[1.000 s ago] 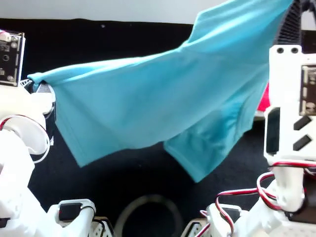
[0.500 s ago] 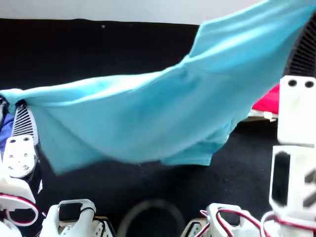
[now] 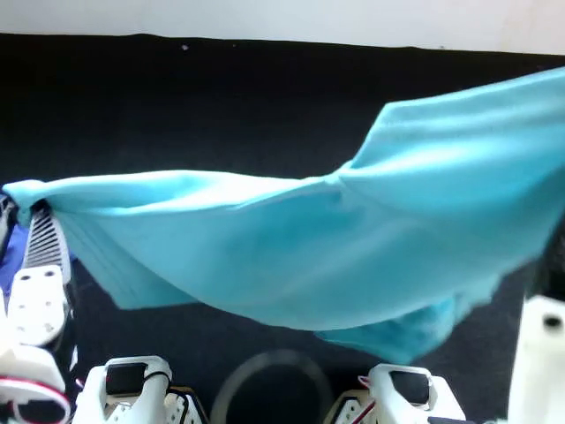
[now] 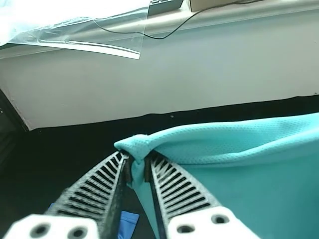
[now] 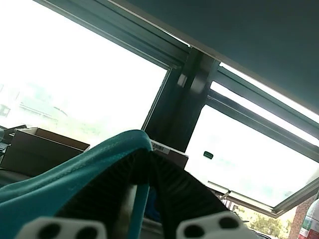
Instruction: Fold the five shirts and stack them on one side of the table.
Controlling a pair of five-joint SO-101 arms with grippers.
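A turquoise shirt [image 3: 309, 256] hangs stretched in the air across the black table [image 3: 177, 106]. My left gripper [image 3: 33, 208] is shut on one bunched corner of it at the left edge of the high view; the left wrist view shows the cloth [image 4: 224, 149] pinched between the ribbed fingers [image 4: 167, 181] of that left gripper [image 4: 137, 167]. In the right wrist view my right gripper [image 5: 142, 172] points up toward the ceiling, shut on another part of the turquoise shirt [image 5: 75, 169] draped over its fingers. The shirt's right end runs off the high view's right edge.
A bit of blue cloth [image 3: 11, 252] lies at the far left beside my left arm. The arm bases [image 3: 132, 389] stand along the near edge, with a grey ring [image 3: 265, 371] on the table between them. A white wall [image 3: 265, 18] borders the far side.
The shirt's right end has swung down and toward the camera, and the right arm has risen partly out of the high view. The left gripper moved to the left, still holding its corner.
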